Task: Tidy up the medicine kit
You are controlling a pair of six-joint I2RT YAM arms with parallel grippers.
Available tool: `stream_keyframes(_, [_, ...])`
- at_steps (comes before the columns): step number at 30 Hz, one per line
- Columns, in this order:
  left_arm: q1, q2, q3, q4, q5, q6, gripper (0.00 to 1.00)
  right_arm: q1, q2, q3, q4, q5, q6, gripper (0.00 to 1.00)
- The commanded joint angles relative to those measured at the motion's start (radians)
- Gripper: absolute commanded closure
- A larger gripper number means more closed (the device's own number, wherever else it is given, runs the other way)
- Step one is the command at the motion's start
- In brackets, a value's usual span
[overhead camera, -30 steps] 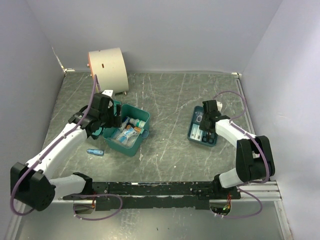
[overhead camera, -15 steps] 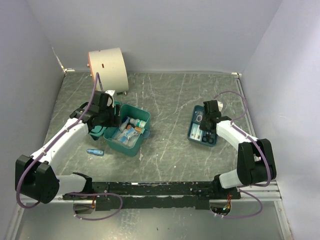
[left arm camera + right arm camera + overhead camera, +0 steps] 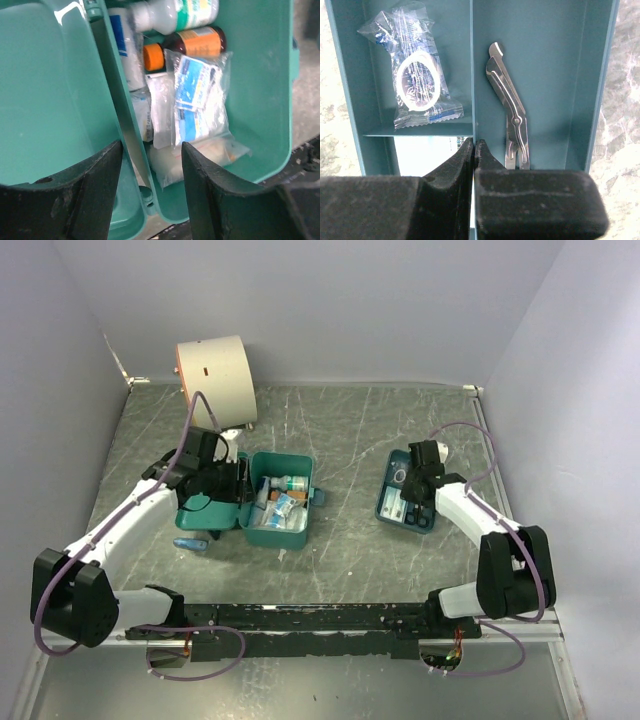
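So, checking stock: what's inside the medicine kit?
The medicine kit holds a white bottle, an orange-capped brown bottle and clear sachets. Whatever lies beneath the sachets is covered.

The medicine kit runs off the top and left edges of the left wrist view, so part of its lid is lost. A white bottle at the kit's far end is cut by the top edge. The print on the clear packets inside the kit is too blurred to read.

From above, a small blue item on the counter beside the kit's lid is too small to identify.

Well to the right of the kit, the divided tray is cropped at the top. The right gripper hides the handles of the scissors and most of a white card. Its jaws are pressed together, but whether they pinch the tray's divider cannot be told.
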State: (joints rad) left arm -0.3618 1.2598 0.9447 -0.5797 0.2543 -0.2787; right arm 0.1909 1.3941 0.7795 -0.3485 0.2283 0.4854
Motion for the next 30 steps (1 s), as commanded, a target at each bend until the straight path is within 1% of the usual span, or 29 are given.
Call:
stream_keyframes(1, [-0.01,0.009,-0.032,0.082,0.185,-0.037,0.39,-0.001,-0.045,0.027,-0.021,0.026,-0.012,1.0])
stream_keyframes(5, [-0.012,0.018,-0.046,0.137,0.256,-0.065,0.39,-0.002,-0.064,0.015,-0.027,0.034,-0.026,1.0])
stream_keyframes(7, [-0.013,0.017,-0.042,0.152,0.266,-0.074,0.39,-0.002,-0.07,0.01,-0.031,0.041,-0.029,1.0])
stream_keyframes(13, [-0.013,-0.014,-0.017,0.115,0.192,-0.045,0.35,-0.001,-0.088,0.031,-0.072,0.053,-0.041,1.0])
stream_keyframes(17, [-0.012,-0.059,-0.019,0.095,0.153,-0.025,0.27,-0.002,-0.098,0.083,-0.124,0.045,-0.057,1.0])
stream_keyframes(19, [-0.012,-0.088,-0.024,0.081,0.097,-0.033,0.23,-0.001,-0.093,0.118,-0.152,0.006,-0.081,1.0])
stream_keyframes(22, [-0.012,-0.143,-0.036,0.085,0.029,-0.033,0.22,0.006,-0.086,0.175,-0.207,-0.012,-0.103,1.0])
stream_keyframes(26, [-0.012,-0.241,-0.059,0.108,-0.035,-0.038,0.26,0.029,-0.074,0.271,-0.289,-0.038,-0.114,1.0])
stream_keyframes(30, [-0.012,-0.37,-0.086,0.114,-0.184,-0.058,0.31,0.117,-0.041,0.383,-0.363,-0.013,-0.095,1.0])
